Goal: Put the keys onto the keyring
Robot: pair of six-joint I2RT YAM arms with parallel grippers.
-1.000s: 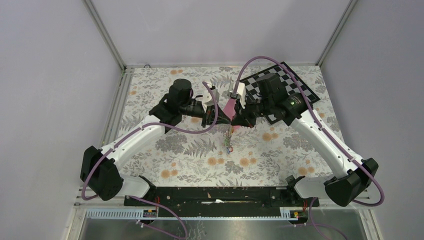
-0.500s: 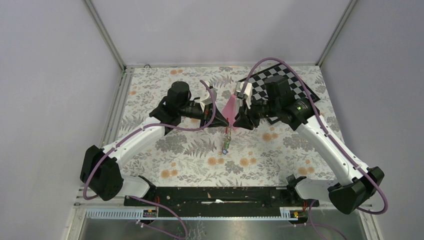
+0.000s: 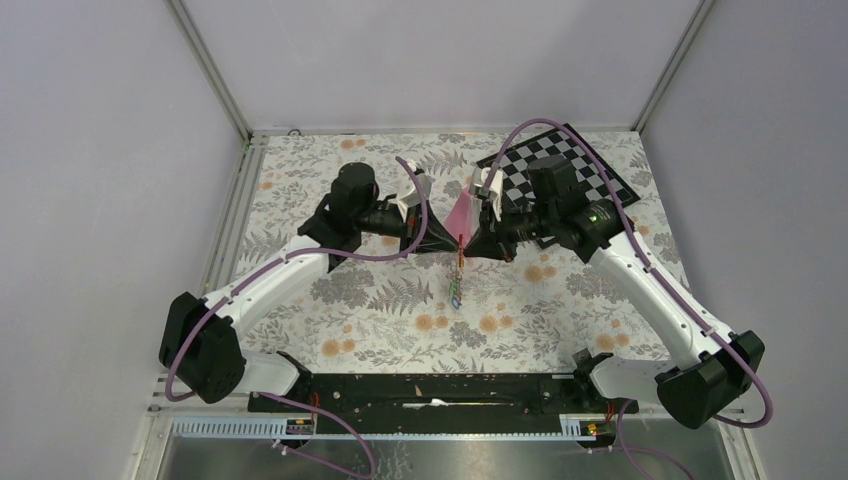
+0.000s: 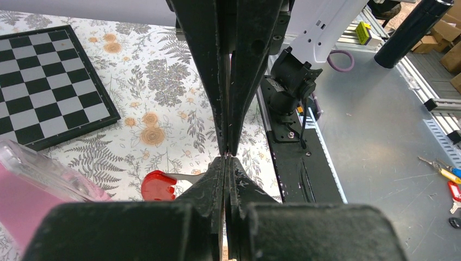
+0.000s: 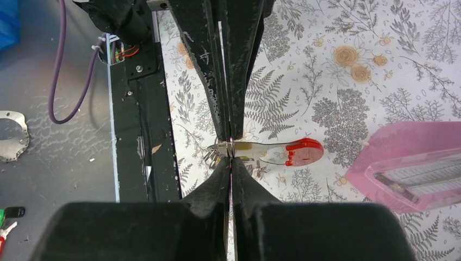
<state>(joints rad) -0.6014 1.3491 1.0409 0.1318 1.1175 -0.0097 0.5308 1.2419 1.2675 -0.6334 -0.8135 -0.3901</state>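
Both grippers meet tip to tip above the middle of the cloth. The keyring [image 5: 302, 151], a metal loop with a red curved end, is held level between them. My left gripper [image 4: 228, 156] is shut on the keyring's [image 4: 158, 185] silver side. Opposite it, my right gripper [image 5: 231, 156] is shut on the keys [image 5: 215, 154] where they join the loop. Several key blades fan out beside its tip. From above, the keys [image 3: 456, 290] hang as a small bunch under the left gripper [image 3: 452, 243] and right gripper [image 3: 468, 243].
A pink pyramid-shaped case [image 3: 463, 213] stands just behind the two grippers and shows close by as a pink case [image 5: 413, 163]. A chessboard [image 3: 590, 165] lies at the back right under the right arm. The arms' black base rail [image 3: 430, 390] runs along the near edge.
The right gripper loosened, then closed again at the same spot, and its arm shifted slightly. The hanging keys swung a little. The left gripper stayed shut.
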